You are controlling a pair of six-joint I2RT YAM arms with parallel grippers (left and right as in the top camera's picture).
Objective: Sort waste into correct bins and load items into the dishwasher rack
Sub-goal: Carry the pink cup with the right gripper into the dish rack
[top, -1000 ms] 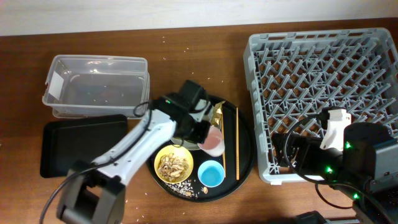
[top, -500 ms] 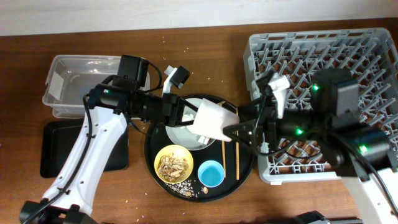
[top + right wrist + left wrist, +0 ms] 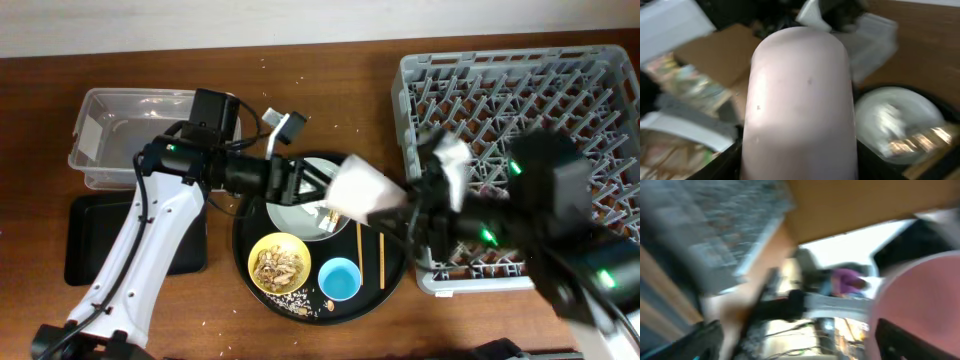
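A pink cup point(image 3: 365, 190) hangs sideways over the round tray's right half, with my right gripper point(image 3: 412, 205) shut on it. It fills the right wrist view point(image 3: 800, 100), a dark finger against each side. My left gripper point(image 3: 312, 186) stands open just left of the cup, over the grey-green plate point(image 3: 295, 210). In the blurred left wrist view the cup point(image 3: 920, 300) is at the right edge. A gold wrapper point(image 3: 912, 140) lies on the plate point(image 3: 890, 115). The yellow bowl point(image 3: 278, 263) holds food scraps. The blue cup point(image 3: 340, 277) and chopsticks point(image 3: 381, 258) are beside it.
The grey rack point(image 3: 520, 90) fills the right side, under my right arm. A clear tub point(image 3: 150, 135) and a flat black tray point(image 3: 90, 235) lie at the left. The round black tray point(image 3: 380, 287) holds the dishes. Rice grains are scattered near the bowl.
My left gripper has opened and let go of the pink cup. The right gripper has closed on it and drawn it a little to the right.
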